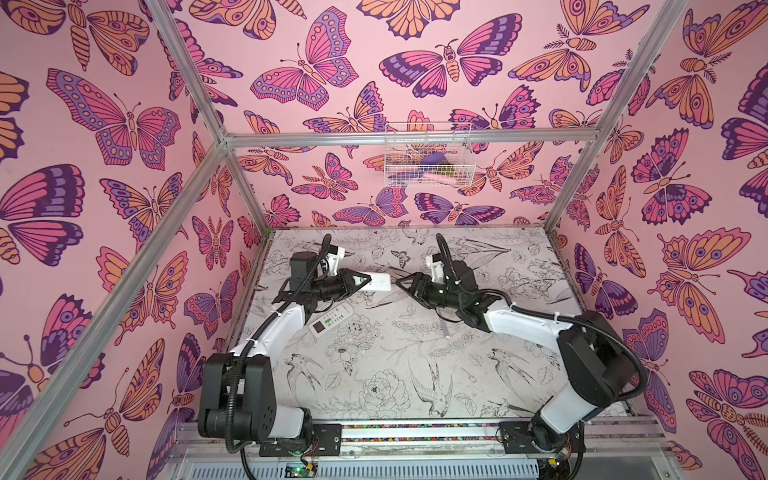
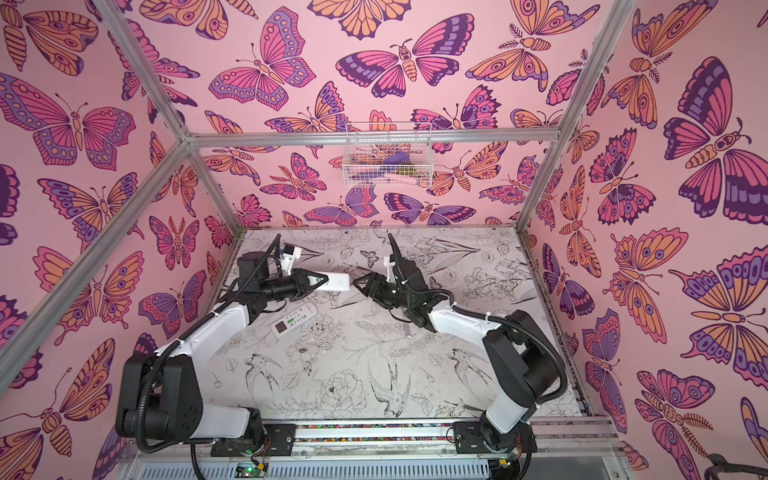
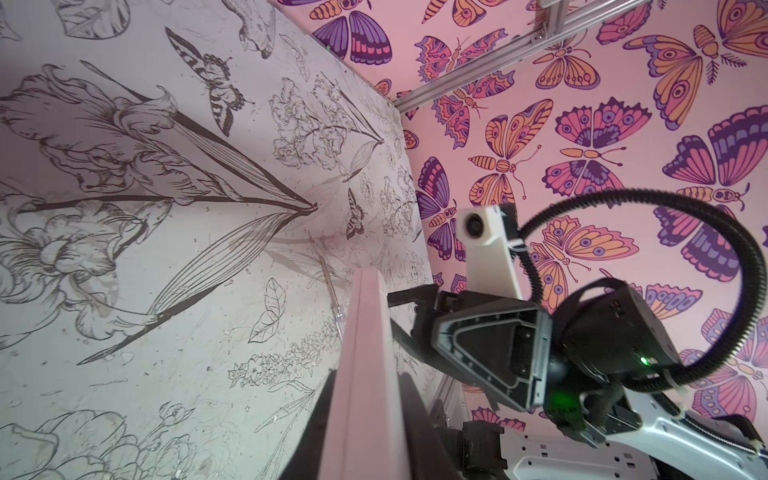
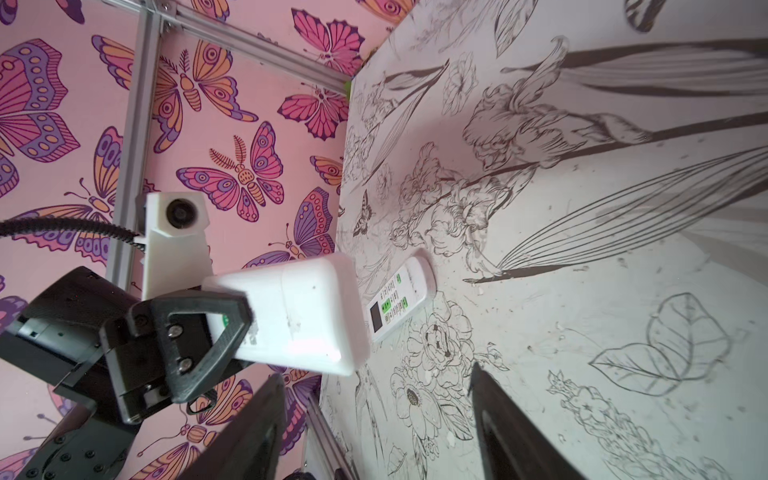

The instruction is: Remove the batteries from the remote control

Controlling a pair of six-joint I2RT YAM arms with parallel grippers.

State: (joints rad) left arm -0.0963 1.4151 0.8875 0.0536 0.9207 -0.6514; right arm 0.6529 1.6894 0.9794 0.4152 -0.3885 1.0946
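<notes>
My left gripper (image 1: pixel 368 279) is shut on one end of a white remote control (image 1: pixel 379 283) and holds it level above the table, its free end pointing right. The right wrist view shows the remote's plain face (image 4: pixel 299 316) with a seam across it. In the left wrist view it runs edge-on (image 3: pixel 370 332) between my fingers. My right gripper (image 1: pixel 401 284) stands open just off that free end, jaws wide apart (image 4: pixel 374 399) and empty. No batteries are visible.
A second white remote with green buttons (image 1: pixel 331 322) lies on the table below the left arm, also visible in the right wrist view (image 4: pixel 399 299). A thin grey pen-like tool (image 1: pixel 445 328) lies near the right forearm. A wire basket (image 1: pixel 428 156) hangs on the back wall.
</notes>
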